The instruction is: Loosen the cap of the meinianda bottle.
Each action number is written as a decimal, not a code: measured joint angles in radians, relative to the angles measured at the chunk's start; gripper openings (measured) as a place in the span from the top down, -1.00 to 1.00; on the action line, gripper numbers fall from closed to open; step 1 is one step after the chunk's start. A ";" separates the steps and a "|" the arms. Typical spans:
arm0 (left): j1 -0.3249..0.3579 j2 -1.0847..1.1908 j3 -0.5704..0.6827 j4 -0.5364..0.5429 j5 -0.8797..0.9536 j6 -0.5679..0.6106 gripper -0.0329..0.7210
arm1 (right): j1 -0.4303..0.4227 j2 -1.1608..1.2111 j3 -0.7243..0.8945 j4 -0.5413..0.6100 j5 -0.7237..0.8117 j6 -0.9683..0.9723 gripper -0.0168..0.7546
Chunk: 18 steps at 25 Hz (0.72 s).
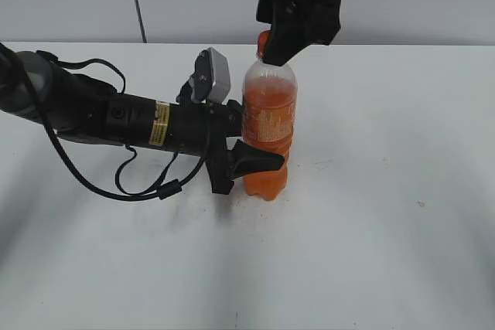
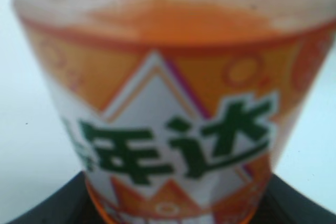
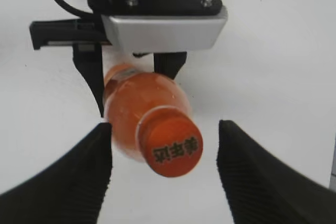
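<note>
The meinianda bottle (image 1: 268, 125) stands upright on the white table, full of orange soda. My left gripper (image 1: 251, 161) is shut on its lower body from the left; the left wrist view is filled by the bottle's label (image 2: 173, 140). The orange cap (image 3: 172, 146) with dark print on top sits between the two open fingers of my right gripper (image 3: 165, 153), which touch neither side of it. In the exterior view the right gripper (image 1: 272, 50) hangs over the bottle top and hides most of the cap (image 1: 263, 39).
The white table (image 1: 371, 214) spreads out on all sides of the bottle. My left arm and its looping cable (image 1: 116, 183) lie across the table's left half. A pale wall stands behind the table.
</note>
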 joint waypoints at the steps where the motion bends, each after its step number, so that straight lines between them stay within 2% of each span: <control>1: 0.000 0.000 0.000 0.000 0.001 0.000 -0.14 | 0.000 -0.009 0.000 0.026 0.000 0.009 -0.37; 4: 0.000 0.000 0.000 0.000 0.001 0.000 -0.14 | 0.000 -0.045 0.000 0.083 0.000 0.105 -0.46; 6: 0.000 0.000 0.000 0.000 0.001 0.000 -0.14 | 0.000 -0.060 0.000 0.081 0.000 0.262 -0.47; 13: 0.000 0.000 0.000 0.000 0.001 0.000 -0.14 | 0.000 -0.067 0.000 -0.049 0.000 1.214 -0.46; 15: 0.000 0.000 0.000 0.000 0.001 0.000 -0.14 | 0.000 -0.067 0.000 -0.066 0.000 1.299 -0.41; 18: 0.000 0.000 0.000 0.000 0.001 0.000 -0.14 | 0.000 -0.062 0.000 -0.071 0.000 1.327 -0.33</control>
